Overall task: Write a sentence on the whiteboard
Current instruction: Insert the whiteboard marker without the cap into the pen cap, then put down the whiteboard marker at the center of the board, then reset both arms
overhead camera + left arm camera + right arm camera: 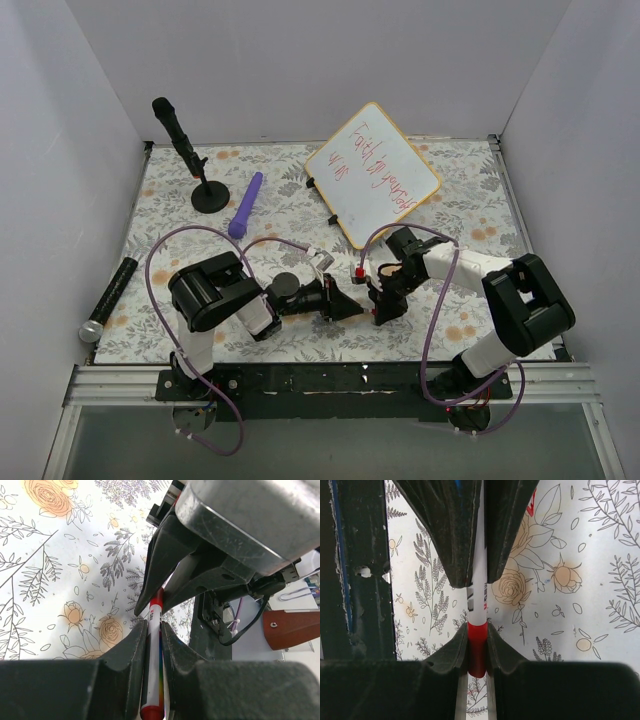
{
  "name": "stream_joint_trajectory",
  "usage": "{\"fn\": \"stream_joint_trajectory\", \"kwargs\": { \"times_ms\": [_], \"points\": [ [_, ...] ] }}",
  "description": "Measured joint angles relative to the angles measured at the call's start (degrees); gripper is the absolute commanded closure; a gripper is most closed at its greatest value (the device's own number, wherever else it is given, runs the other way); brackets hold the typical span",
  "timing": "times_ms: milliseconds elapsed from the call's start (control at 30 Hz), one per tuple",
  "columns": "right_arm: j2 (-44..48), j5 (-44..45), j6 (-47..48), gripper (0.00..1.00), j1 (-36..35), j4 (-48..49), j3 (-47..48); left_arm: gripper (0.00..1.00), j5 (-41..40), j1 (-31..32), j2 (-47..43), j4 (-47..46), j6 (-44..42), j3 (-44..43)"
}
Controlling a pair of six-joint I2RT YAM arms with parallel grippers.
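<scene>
Right wrist: right pincer [477,630] clamps marker [478,595] cap | left pincer [154,627] clamps barrel (whiteboard [365,205] only overhead)

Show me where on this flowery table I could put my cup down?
Bare cloth lies between the purple tube and the whiteboard, and right of the whiteboard in the far corner. The near middle is crowded: the left claw and right claw grip one marker there.

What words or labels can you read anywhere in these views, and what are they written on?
"Faith in yourself": red handwriting slanting across the whiteboard, roughly legible.
Shorter red line beside it on the same board: too small to read.
Dark print on the marker barrel: too blurred to read.
</scene>
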State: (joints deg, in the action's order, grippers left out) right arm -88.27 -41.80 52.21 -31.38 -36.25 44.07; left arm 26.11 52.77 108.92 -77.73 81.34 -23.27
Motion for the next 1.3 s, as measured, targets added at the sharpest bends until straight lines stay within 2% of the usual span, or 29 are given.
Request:
{"fn": "stream_joint_trajectory", "kwargs": {
  "times_ms": [67, 133, 233, 267, 367, 467, 500, 567, 600, 667, 700, 767, 800, 1067, 1200, 1300],
  "points": [
    [0.17, 0.33, -0.46, 0.99, 0.15, 0.07, 0.00, 0.98, -0.44, 0.02, -0.04, -0.04, -0.07, 0.04],
    [0.17, 0.07, -1.09, 0.99, 0.70, 0.70, 0.00, 0.79, -1.75, 0.07, -0.92, 0.31, -0.35, 0.44],
    [0.33, -2.64, -2.38, 0.99, 1.57, 2.97, 0.15, 0.65, -4.85, -0.07, -4.94, 1.16, -1.01, 2.84],
    [0.48, -3.67, -3.06, 0.99, 1.46, 4.17, 0.35, 0.46, -5.84, -0.26, -7.15, 1.25, -1.40, 4.20],
    [1.25, -3.08, -4.79, 0.99, 1.62, 7.28, 1.14, 0.36, -7.52, -1.44, -15.50, 2.54, -2.58, 8.26],
    [1.66, 0.11, -6.64, 0.93, 2.19, 9.79, 1.68, 0.27, -9.14, -2.14, -26.60, 8.41, -4.46, 9.92],
    [1.66, 1.31, -6.99, 0.87, 2.23, 10.10, 1.70, 0.26, -9.66, -2.38, -30.58, 11.02, -5.22, 9.90],
    [1.66, 4.02, -7.61, 0.83, 2.49, 10.38, 1.70, 0.22, -11.13, -2.75, -38.05, 18.03, -6.84, 9.57],
    [1.66, 5.27, -7.89, 0.71, 2.54, 10.40, 1.75, 0.19, -12.20, -3.02, -41.72, 22.29, -7.61, 9.35],
    [1.66, 7.41, -8.24, 0.56, 2.54, 10.32, 1.95, 0.15, -14.38, -3.50, -47.89, 31.39, -8.90, 8.07],
    [1.66, 8.41, -8.41, 0.42, 2.54, 10.29, 2.05, 0.11, -15.52, -3.76, -50.86, 36.37, -9.57, 6.93],
    [1.66, 10.62, -8.22, 0.28, 2.54, 9.70, 2.67, 0.02, -17.40, -4.28, -55.47, 45.86, -10.62, 3.50],
    [1.77, 11.34, -8.59, 0.21, 2.54, 9.35, 2.97, 0.02, -18.23, -4.46, -57.18, 49.79, -11.02, 1.57],
    [7.85, 17.33, -6.97, 0.16, 5.01, 0.55, 12.26, 0.02, -23.98, -5.33, -65.26, 73.81, -13.14, -11.89],
    [16.44, 16.65, -8.37, 0.04, 14.47, -2.67, 21.68, 0.02, -28.02, -5.57, -67.28, 83.84, -14.69, -18.88],
    [24.06, 18.40, -12.66, 0.02, 21.29, -1.03, 26.21, 0.02, -30.01, -5.75, -68.46, 89.00, -15.56, -23.47]
  ]
}}
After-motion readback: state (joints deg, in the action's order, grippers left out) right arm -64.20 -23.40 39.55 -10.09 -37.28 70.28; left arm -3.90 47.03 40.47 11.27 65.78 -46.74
